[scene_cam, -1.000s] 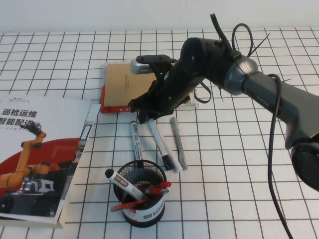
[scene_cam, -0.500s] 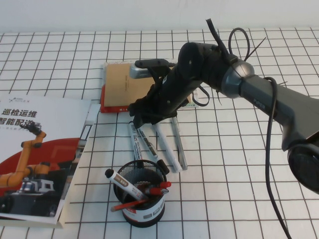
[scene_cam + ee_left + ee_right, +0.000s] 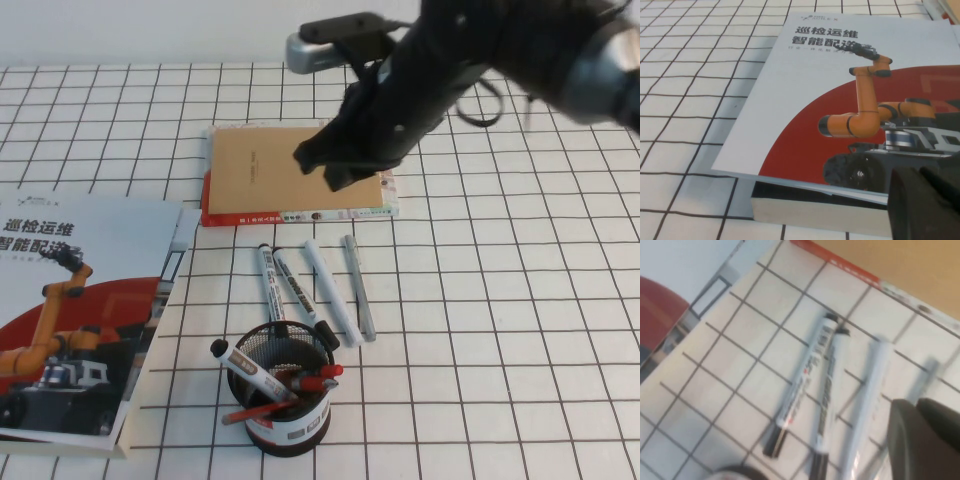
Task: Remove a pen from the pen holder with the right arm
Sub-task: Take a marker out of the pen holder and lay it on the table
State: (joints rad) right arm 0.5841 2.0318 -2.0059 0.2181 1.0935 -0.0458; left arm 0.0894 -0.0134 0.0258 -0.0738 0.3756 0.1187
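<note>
Fingers together and empty, the right gripper hangs above the tan book at the far side of the bench, apparently between picks, while the left gripper sits by the robot manual. The next move calls for swinging away to the right over the bare bench. The black mesh holder stands at the near edge, a white marker leaning out over red pens, four pens lying just beyond.
</note>
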